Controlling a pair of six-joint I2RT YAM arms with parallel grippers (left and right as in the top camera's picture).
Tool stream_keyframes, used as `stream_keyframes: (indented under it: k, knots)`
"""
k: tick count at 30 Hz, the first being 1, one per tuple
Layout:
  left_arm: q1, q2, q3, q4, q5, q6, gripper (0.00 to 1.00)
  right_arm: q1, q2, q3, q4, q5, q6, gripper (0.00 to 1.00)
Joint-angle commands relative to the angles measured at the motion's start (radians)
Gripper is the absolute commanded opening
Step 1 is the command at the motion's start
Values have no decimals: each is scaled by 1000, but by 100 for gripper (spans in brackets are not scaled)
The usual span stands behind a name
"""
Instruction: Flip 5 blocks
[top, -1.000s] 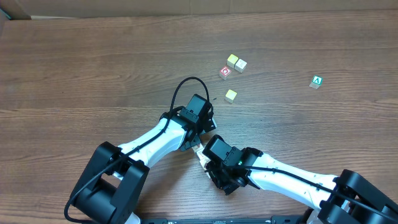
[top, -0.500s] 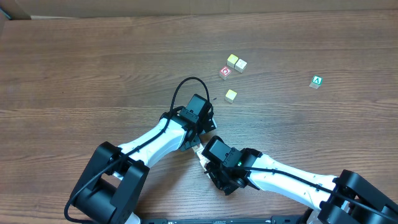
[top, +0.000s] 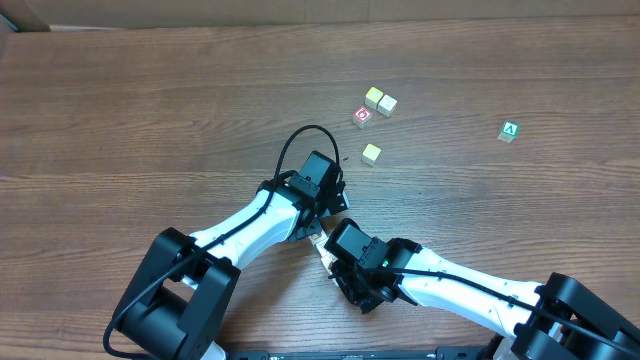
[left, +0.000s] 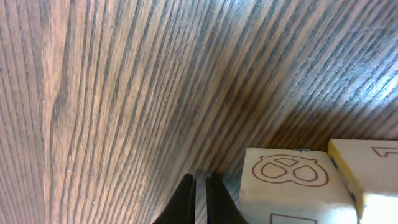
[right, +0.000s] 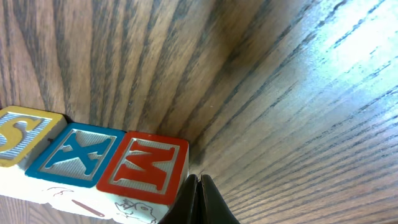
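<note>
From overhead, the table (top: 150, 100) is brown wood. The left arm (top: 250, 218) comes in from the near left and the right arm (top: 450, 285) from the near right, and their wrists meet near the middle. The blocks (top: 318, 238) lie mostly hidden under those wrists; only a pale sliver shows between them. Neither claw's tips show here. Well beyond the wrists, two yellow cubes (top: 380, 101) sit touching. A red-marked pale cube (top: 362, 116) is just beside them, and a third yellow cube (top: 371, 153) sits a little nearer. The A cube (top: 510, 131) is well apart to the right.

In the left wrist view, the left claw (left: 199, 198) is pressed together on nothing, its tips low over the wood. Just right of it sits the pretzel block (left: 286, 180), with a brown pretzel on its pale top. A yellow-edged block (left: 367, 171) is against its right side.

In the right wrist view, the right claw (right: 198, 200) is also pressed together and empty. Just left of its tips stands a touching row. The M block (right: 146, 165) is nearest the claw, then the X block (right: 81, 152), then the S block (right: 18, 134) at the left edge. Their pale side faces carry small drawings. I cannot tell whether the tips touch the M block.
</note>
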Motion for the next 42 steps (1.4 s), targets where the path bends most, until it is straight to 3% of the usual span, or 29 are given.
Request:
stream_keyframes:
  k: [1,42]
  knots:
    - [-23,27,-24,-11,129,39,4,-8,-2,22,54,108,16,4]
    - [-23,27,-24,41,143,39,4,65,-2,22,110,158,88,4]
